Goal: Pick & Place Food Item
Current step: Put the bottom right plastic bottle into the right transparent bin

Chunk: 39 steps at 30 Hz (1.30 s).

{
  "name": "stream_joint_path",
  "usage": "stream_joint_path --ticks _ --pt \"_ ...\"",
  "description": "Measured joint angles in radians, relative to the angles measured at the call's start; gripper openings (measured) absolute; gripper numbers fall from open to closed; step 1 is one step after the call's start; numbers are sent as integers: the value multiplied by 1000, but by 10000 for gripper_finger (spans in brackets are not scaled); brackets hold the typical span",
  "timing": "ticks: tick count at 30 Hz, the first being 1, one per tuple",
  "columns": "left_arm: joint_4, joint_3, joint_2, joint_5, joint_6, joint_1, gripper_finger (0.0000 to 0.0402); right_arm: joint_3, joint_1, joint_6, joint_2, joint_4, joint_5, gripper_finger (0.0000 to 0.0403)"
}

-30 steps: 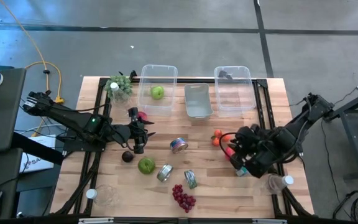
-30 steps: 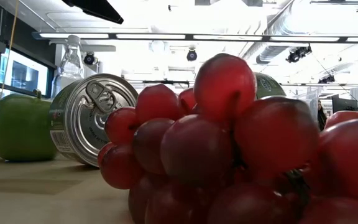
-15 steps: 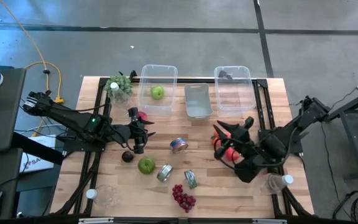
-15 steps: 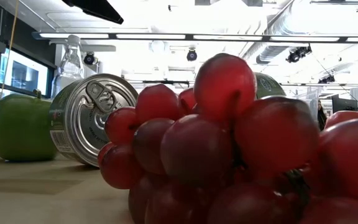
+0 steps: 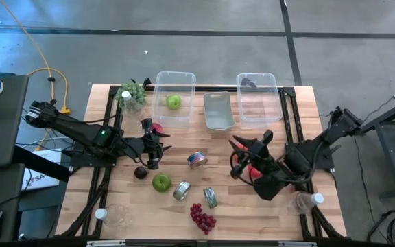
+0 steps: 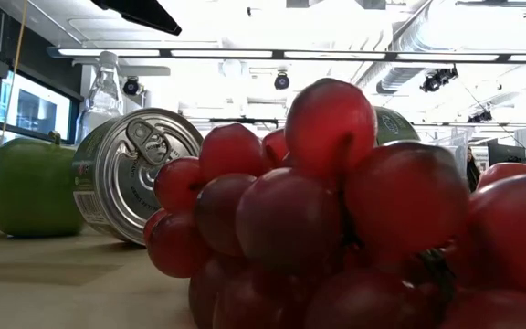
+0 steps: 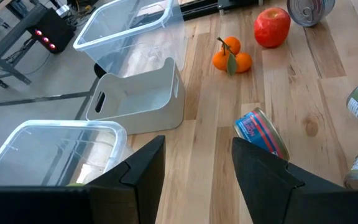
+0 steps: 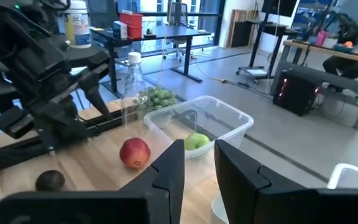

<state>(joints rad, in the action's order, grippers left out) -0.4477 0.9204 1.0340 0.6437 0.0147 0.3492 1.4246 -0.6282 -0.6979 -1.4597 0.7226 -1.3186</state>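
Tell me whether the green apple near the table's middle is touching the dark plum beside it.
Apart. In the high view, bare wood shows between the green apple and the dark plum, which lies toward the left arm's side.

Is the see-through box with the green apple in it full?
No. The left clear box holds only one green apple; bare bottom shows around it.

Right of centre in your high view, a red apple [image 5: 254, 169] sits on the bench, partly hidden, with small oranges [image 5: 239, 152] just beside it at its upper left. Your left wrist view shows the apple [image 7: 271, 27] upright and the leafy oranges [image 7: 231, 57] clustered beside it.
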Motion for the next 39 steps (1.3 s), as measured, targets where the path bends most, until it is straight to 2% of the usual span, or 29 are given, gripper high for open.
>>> stream_joint_path --ticks 5,8,12,15,22,23,25,30,33,35,37,39 --pt "0 0 0 0 0 0 177 0 -26 48 0 -19 72 80" --pt "0 0 0 0 0 0 177 0 -35 77 -6 -44 74 82" --pt "0 0 0 0 0 0 177 0 -59 130 -8 -52 91 111" --pt "0 0 0 0 0 0 177 0 -78 162 -7 -51 127 167" --pt "0 0 0 0 0 0 177 0 -85 181 -7 -60 168 365" --pt "0 0 0 0 0 0 177 0 -84 182 -8 -59 173 382" --pt "0 0 0 0 0 0 177 0 -83 182 -8 -53 180 385" --pt "0 0 0 0 0 0 177 0 -83 167 -11 -42 210 352" --pt "0 0 0 0 0 0 177 0 -75 130 -10 -27 309 350" --pt "0 0 0 0 0 0 177 0 -60 105 -10 -14 424 350" --pt "0 0 0 0 0 0 177 18 -35 100 -11 50 615 349" --pt "0 0 0 0 0 0 177 50 -3 28 -11 161 788 349"
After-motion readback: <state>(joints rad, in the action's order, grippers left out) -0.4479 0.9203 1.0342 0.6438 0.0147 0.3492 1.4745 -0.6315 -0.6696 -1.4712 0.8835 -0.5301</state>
